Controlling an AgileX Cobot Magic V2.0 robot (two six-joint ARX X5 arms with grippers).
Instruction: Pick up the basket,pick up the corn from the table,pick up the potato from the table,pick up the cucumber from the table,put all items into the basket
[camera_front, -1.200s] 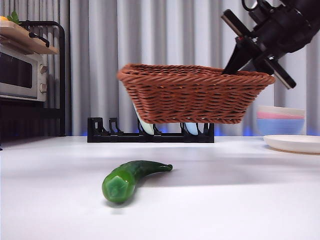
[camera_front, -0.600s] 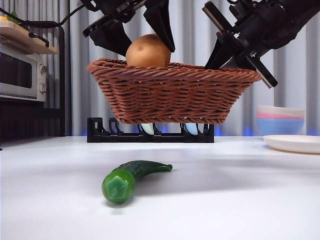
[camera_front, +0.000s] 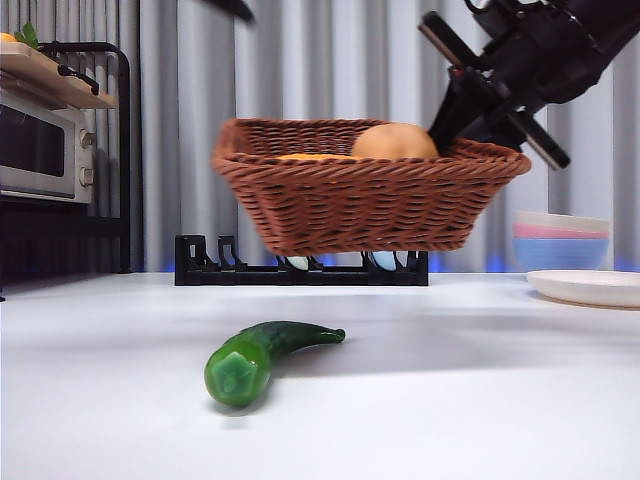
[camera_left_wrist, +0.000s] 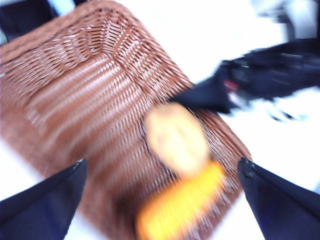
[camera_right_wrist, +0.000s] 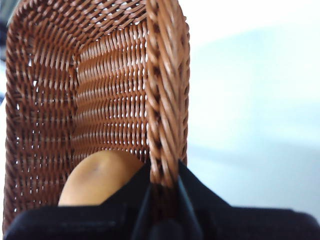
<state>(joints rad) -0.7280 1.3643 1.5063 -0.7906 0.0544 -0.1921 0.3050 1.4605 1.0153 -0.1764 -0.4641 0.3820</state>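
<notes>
Since half a second ago my left arm has pulled up and away from the basket (camera_front: 365, 195), and the potato (camera_front: 395, 142) it was holding over the rim now sits inside, up against the end my right gripper (camera_right_wrist: 162, 192) has hold of. Basket has also swung a bit and tilts now, lower at the middle of the front view. It's off the table, hanging in front of the black rack (camera_front: 300, 270).

Right gripper is clamped on the braided rim, one jaw inside and one outside, and in the right wrist view the potato (camera_right_wrist: 100, 177) is just beside the inner jaw. From the front that arm comes in dark from the upper right.

Left gripper (camera_left_wrist: 160, 200) hovers above the basket (camera_left_wrist: 85, 95) with its jaws spread wide and nothing between them. That view is blurry, but I can make out the potato (camera_left_wrist: 176, 140) and the corn (camera_left_wrist: 182, 202) lying next to each other on the basket floor, touching or close to it. From the front the corn (camera_front: 312, 157) is only a thin orange sliver over the rim.

Cucumber (camera_front: 262, 358) lies on the white table (camera_front: 480, 410), well in front of the basket, cut end toward the camera.

Off to the side there's a stack of bowls (camera_front: 562, 240), a plate (camera_front: 585, 287) and a toaster oven (camera_front: 45, 145).
</notes>
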